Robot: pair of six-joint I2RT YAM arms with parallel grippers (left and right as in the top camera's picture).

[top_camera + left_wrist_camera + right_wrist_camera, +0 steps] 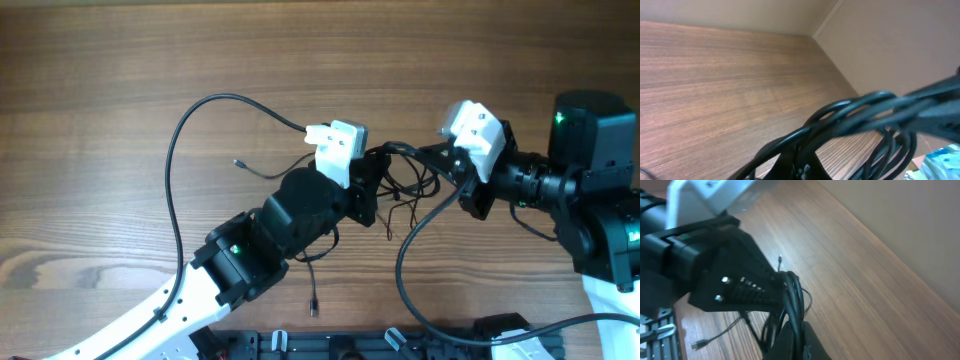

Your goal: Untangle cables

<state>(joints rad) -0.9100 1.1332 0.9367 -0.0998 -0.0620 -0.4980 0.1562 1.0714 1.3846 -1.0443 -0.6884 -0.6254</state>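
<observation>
Together, your left claw (pixel 380 172) and right claw (pixel 438 160) each clamp the tangled cables (pixel 410 190) over the wooden surface (pixel 100 60).

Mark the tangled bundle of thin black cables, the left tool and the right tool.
tangled bundle of thin black cables (pixel 794 297): right wrist view, taut middle strands.
left tool (pixel 780 283): right wrist view, fingertips at the cables.
right tool (pixel 797 341): right wrist view, between its fingers.

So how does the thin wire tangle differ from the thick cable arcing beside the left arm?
The thin wires are far finer than the thick cable. The thin wires bunch in a knot between the left claw and the right claw, while the thick cable sweeps one wide smooth arc to the left arm's white camera box. Both are black.
</observation>
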